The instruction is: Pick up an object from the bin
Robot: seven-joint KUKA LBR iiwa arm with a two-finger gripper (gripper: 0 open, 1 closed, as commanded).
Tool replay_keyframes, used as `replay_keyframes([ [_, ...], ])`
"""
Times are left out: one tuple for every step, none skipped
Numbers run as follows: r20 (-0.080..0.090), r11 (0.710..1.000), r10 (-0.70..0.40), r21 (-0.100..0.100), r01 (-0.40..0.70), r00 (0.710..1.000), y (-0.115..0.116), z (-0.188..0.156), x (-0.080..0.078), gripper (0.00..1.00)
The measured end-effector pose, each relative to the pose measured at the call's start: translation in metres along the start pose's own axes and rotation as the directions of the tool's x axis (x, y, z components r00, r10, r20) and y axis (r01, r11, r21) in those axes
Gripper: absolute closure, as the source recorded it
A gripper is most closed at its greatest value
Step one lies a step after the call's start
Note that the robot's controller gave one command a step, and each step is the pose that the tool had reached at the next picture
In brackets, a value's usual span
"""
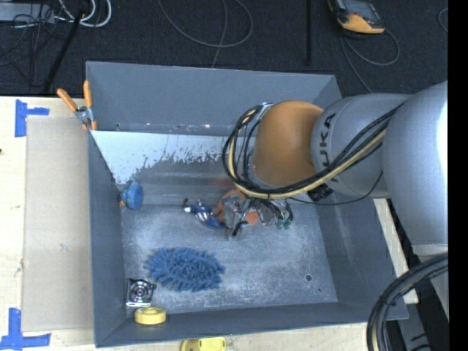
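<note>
My gripper is low in the middle of the bin, under the arm's orange cover, down among a small cluster of things. A small blue and white thing lies just to its left, touching or nearly touching it. An orange piece shows right beside the gripper, partly hidden by it. A small green thing lies just to its right.
A blue shaggy mitt lies in the front left of the bin floor. A blue rounded thing rests against the left wall. A silver square thing and a yellow tape roll sit in the front left corner.
</note>
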State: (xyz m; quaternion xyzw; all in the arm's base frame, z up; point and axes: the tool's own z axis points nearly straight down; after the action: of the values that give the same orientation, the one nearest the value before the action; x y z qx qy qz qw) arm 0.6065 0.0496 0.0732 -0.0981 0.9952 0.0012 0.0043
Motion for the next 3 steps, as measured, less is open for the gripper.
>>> replay_keyframes([
  [-0.007,1.0,0.007,0.001,-0.007,1.0,0.01,-0.011,0.002,1.0],
  [-0.007,1.0,0.005,0.001,-0.005,1.0,0.023,-0.011,0.0,1.0],
  [-0.01,0.999,-0.047,0.001,0.047,0.999,0.05,-0.016,0.003,1.0],
])
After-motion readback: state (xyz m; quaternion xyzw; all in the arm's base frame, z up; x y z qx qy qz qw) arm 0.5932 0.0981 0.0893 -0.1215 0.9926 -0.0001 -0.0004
